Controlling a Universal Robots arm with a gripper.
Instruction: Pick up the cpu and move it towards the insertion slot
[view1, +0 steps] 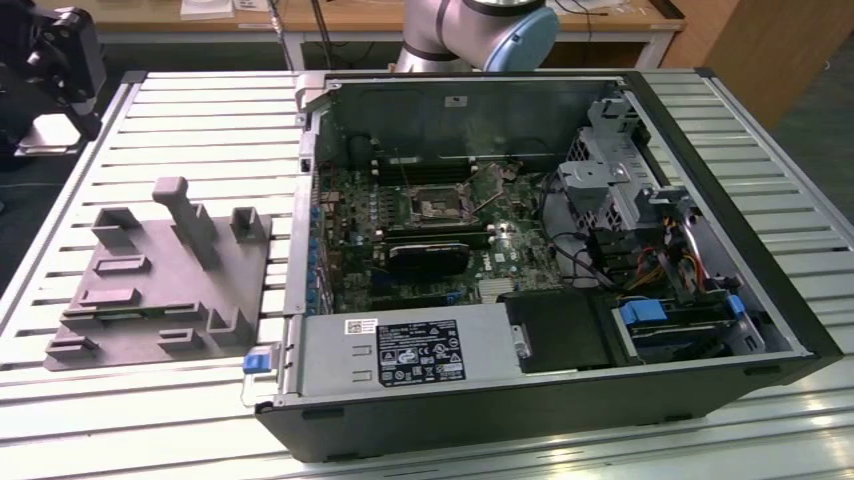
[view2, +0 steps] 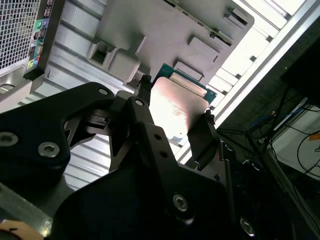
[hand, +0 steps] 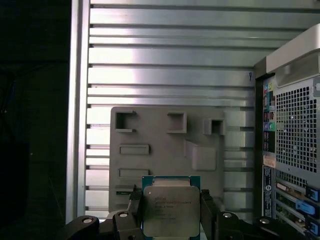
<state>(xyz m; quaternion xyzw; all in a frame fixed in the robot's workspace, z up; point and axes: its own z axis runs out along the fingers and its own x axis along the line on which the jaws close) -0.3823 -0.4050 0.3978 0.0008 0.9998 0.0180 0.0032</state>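
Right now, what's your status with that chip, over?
Gripper shut on cpu, above grey fixture block. Insertion slot inside open computer case. Nothing seen blocking.

legible text: none | cpu (hand: 171, 212) top: faint print, unreadable | black label (view1: 416, 353) on computer case (view1: 534, 420): unreadable

Exterior view: fixture block (view1: 154, 275) lies on the slatted table (view1: 200, 110), at nine o'clock of the computer case (view1: 534, 420); insertion slot (view1: 441, 205) sits inside the case, expansion card (view1: 427, 255) at its six o'clock. First wrist view: cpu (hand: 171, 212) sits between the fingers of the gripper (hand: 171, 205), before the block.
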